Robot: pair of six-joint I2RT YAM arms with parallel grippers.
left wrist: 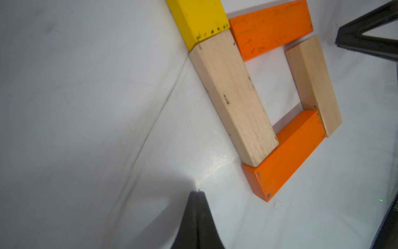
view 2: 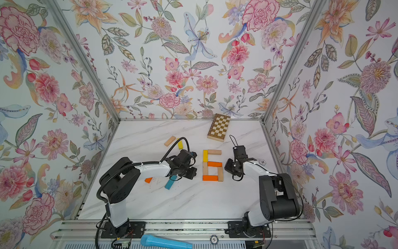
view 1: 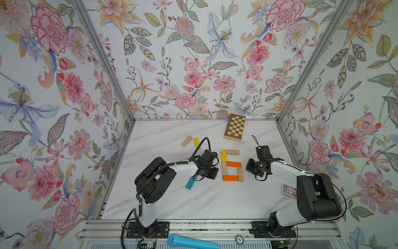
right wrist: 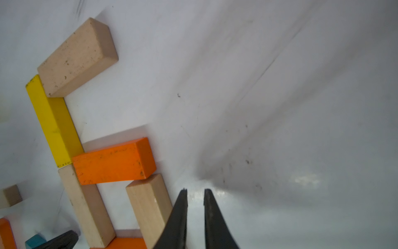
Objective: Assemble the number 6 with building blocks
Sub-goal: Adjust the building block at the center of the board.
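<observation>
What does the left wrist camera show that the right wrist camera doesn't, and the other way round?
Left wrist only: the bottom orange block whole, closing the loop, and the left tool with tips shut. Right wrist only: the top beige bar, a teal block, and the right tool with tips slightly apart. Both: the yellow block, the middle orange block, the beige side joined to the yellow, and the far beige side.

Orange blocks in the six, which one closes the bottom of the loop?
The lower orange block, lying across the very foot of the six. The upper orange block forms the loop's top instead, beside the yellow block.
</observation>
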